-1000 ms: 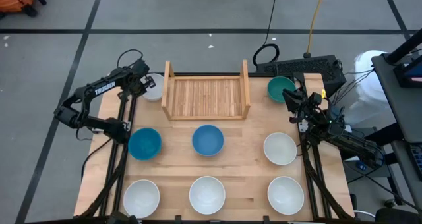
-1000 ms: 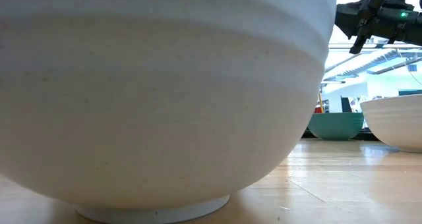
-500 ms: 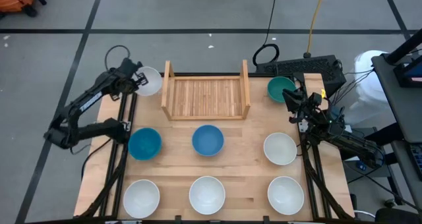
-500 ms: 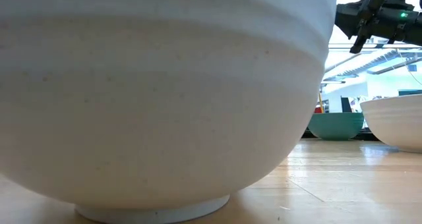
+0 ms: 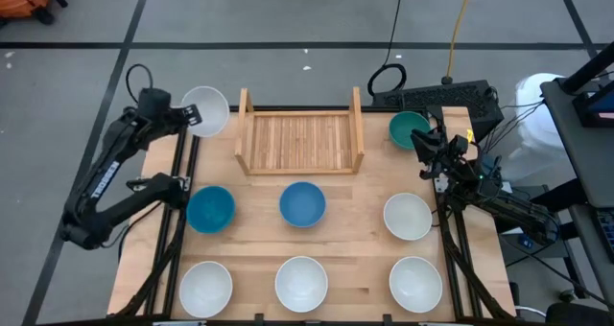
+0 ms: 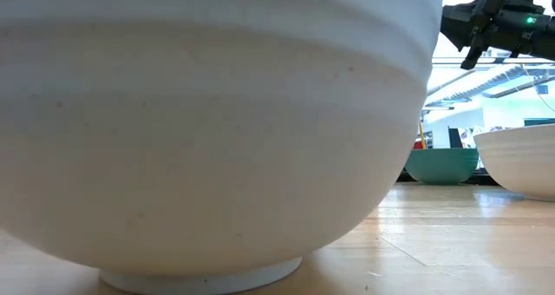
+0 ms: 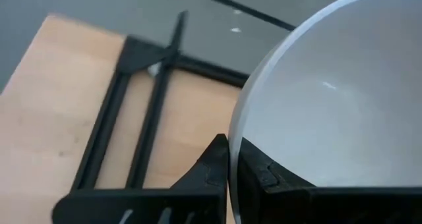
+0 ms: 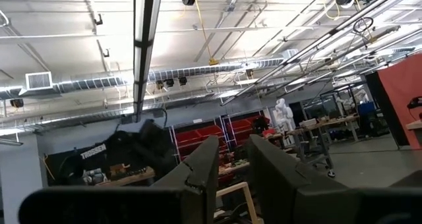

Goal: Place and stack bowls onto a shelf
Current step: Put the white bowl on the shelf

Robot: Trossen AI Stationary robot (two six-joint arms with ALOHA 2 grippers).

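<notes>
My left gripper [image 5: 184, 118] is shut on a white bowl [image 5: 206, 110], held in the air off the table's far left corner, left of the shelf [image 5: 300, 140]. The slatted shelf tray stands at the far middle with nothing on it. A dark green bowl [image 5: 409, 128] rests on its base right of the shelf. Two blue bowls [image 5: 211, 209] [image 5: 302, 203] and several white bowls [image 5: 408, 216] stand on the table nearer. My right gripper [image 5: 423, 146] waits beside the green bowl, fingers slightly apart and pointing up. My left gripper pinches the white bowl's rim [image 7: 235, 128]. One finger [image 7: 212, 166] is outside the wall and one finger [image 7: 267, 174] is inside the hollow. The fingers slant down from the table's left. The bowl is lifted clear and its opening shows from above.
The near row holds three white bowls [image 5: 206, 288] [image 5: 301, 283] [image 5: 415, 283]; the middle one [image 6: 217, 121] fills most of the low view. Black frame rails [image 5: 173, 221] run along the table's left and right sides. A dark box with cables [image 5: 451, 98] sits behind the far right corner.
My left gripper, holding the white bowl, has risen and swung toward the table's far left corner. The bowl has been lifted from its spot beside the shelf's left board and now hangs out past the table's edge. The right arm has kept still.
</notes>
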